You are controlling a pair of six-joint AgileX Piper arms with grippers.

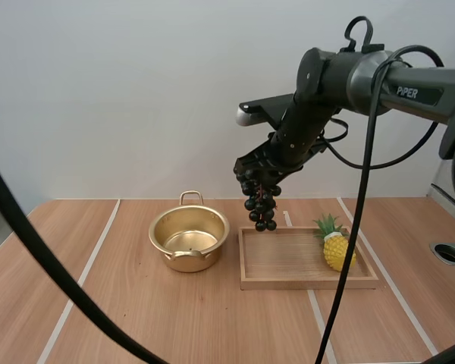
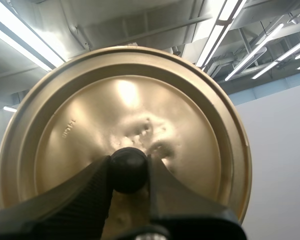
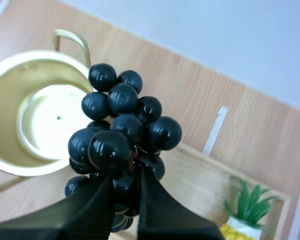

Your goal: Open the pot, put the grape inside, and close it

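Note:
A gold pot [image 1: 189,238] stands open on the table with nothing inside; the right wrist view looks down into the pot [image 3: 35,125]. My right gripper [image 1: 259,180] is shut on a bunch of dark grapes [image 1: 262,206], which hangs in the air above the wooden tray's left end, to the right of the pot. Up close the grapes [image 3: 121,130] are pinched at the stem between the right gripper [image 3: 131,175] tips. My left gripper [image 2: 128,172] is shut on the black knob [image 2: 128,169] of the gold lid [image 2: 125,135], held up in the air.
A wooden tray [image 1: 288,262] lies right of the pot, with a small toy pineapple [image 1: 335,244] at its right end. A round hole [image 1: 449,253] sits in the table at the far right. Pale lines run across the tabletop.

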